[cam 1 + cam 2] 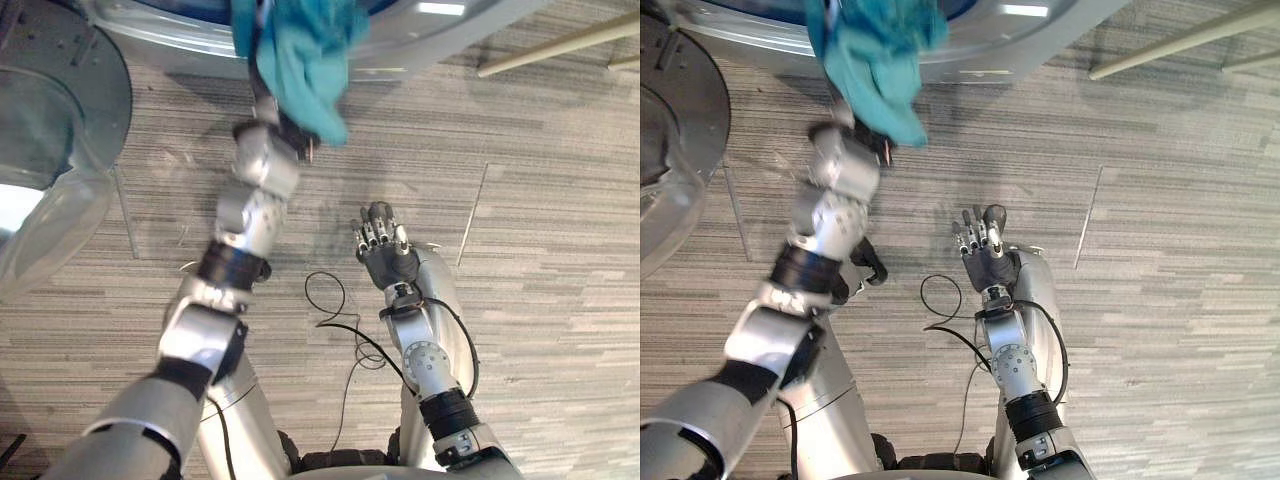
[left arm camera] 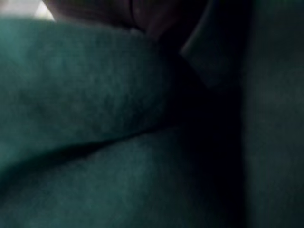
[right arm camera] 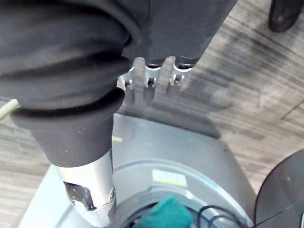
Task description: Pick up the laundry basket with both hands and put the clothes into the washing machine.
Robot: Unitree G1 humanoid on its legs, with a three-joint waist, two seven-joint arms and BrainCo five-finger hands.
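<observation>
Left robot hand (image 1: 283,130), eye views: held up at washer (image 1: 420,40) rim, fingers hidden in teal cloth (image 1: 300,50); cloth held. Right robot hand (image 1: 383,245): hung over floor (image 1: 560,300), fingers straight, nothing held. Left wrist view: cloth seen close up. Right wrist view: cloth seen at washer opening.

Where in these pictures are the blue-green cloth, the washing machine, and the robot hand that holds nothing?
teal cloth (image 1: 300,60), left eye view, on its hanging middle fold.
washing machine (image 1: 420,35), left eye view, on its grey front rim.
right hand (image 1: 385,262), left eye view, on its dark cover.
</observation>
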